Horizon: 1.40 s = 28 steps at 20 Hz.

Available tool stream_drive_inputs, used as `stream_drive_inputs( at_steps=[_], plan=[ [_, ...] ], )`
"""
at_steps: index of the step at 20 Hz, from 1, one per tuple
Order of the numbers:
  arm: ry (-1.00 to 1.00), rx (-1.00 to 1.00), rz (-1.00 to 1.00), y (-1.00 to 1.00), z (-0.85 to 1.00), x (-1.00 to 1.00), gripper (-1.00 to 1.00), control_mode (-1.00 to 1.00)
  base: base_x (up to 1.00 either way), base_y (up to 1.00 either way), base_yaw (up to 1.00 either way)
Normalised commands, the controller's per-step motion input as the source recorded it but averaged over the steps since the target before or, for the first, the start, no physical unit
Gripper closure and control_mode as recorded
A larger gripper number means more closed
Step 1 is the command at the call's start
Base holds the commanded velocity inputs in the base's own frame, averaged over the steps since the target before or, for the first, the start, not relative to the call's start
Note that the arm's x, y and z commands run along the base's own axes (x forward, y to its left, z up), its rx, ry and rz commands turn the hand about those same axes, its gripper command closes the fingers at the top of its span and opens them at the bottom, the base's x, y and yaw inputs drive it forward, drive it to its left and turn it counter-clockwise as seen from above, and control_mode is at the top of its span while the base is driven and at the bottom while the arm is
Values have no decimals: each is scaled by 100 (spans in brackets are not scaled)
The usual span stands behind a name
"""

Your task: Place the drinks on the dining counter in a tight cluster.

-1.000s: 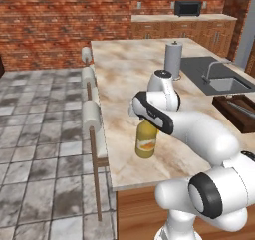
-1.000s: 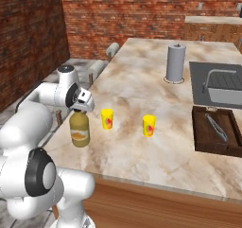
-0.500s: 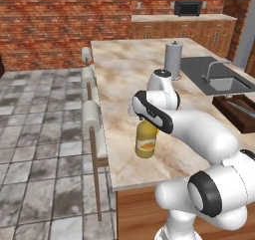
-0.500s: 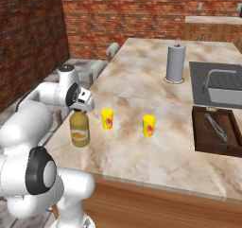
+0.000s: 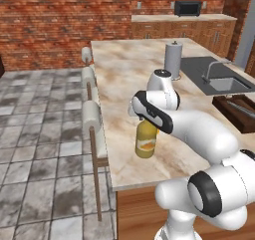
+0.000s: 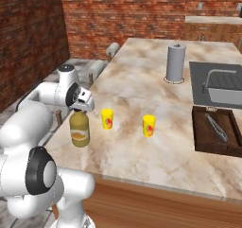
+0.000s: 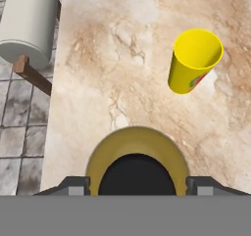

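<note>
Compared with the frames from one second and half a second earlier, nothing has changed: arm, bottle, cups and camera views all keep the same positions.

The gripper (image 7: 137, 185) sits directly over the juice bottle (image 5: 146, 140), with one finger (image 7: 73, 185) on each side of the black cap (image 7: 137, 174). Contact between fingers and bottle cannot be confirmed, so whether the gripper is gripping or merely straddling the cap cannot be told. In the right base view the gripper (image 6: 81, 109) sits at the neck of the juice bottle (image 6: 79, 129).

The juice bottle stands upright on the dining counter (image 5: 124, 74), near the edge that faces the stools. In the right base view a yellow cup (image 6: 107, 118) stands just beside the bottle on the counter (image 6: 142, 80), and a second yellow cup (image 6: 149, 125) stands farther along, apart from the first. The hand view shows the near cup (image 7: 193, 59) upright, its opening facing up.

Surface: beige marbled stone top on a wood base. A paper towel roll (image 5: 173, 60) stands upright toward the far half of the top, next to the dark inset sink (image 5: 216, 73) with its faucet (image 5: 211, 67). A dark wooden tray (image 6: 215, 130) holding tongs (image 6: 216, 127) lies near the sink.

Room: stools (image 5: 93, 129) with white cylindrical seats line the counter's long edge. The floor (image 5: 40, 134) is grey stone tile. Red brick walls (image 5: 60, 20) enclose the room. Wooden cabinets run along the back wall, with a microwave (image 5: 187, 7) on them.
</note>
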Motion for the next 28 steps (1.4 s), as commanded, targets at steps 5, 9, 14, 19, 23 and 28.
stream_drive_inputs(
  at_steps=[5,9,14,19,23,28],
  plan=[
    [0,0,0,0,0,0,-100,-100,0,0,0],
    [0,0,0,0,0,0,-100,-100,0,0,0],
    [0,0,0,0,0,0,-100,-100,0,0,0],
    [0,0,0,-2,12,0,-100,-100,0,0,0],
    [-2,2,0,-5,35,-8,-100,-100,0,0,0],
    [-3,3,0,-7,39,-28,-100,-100,0,0,0]
  ],
)
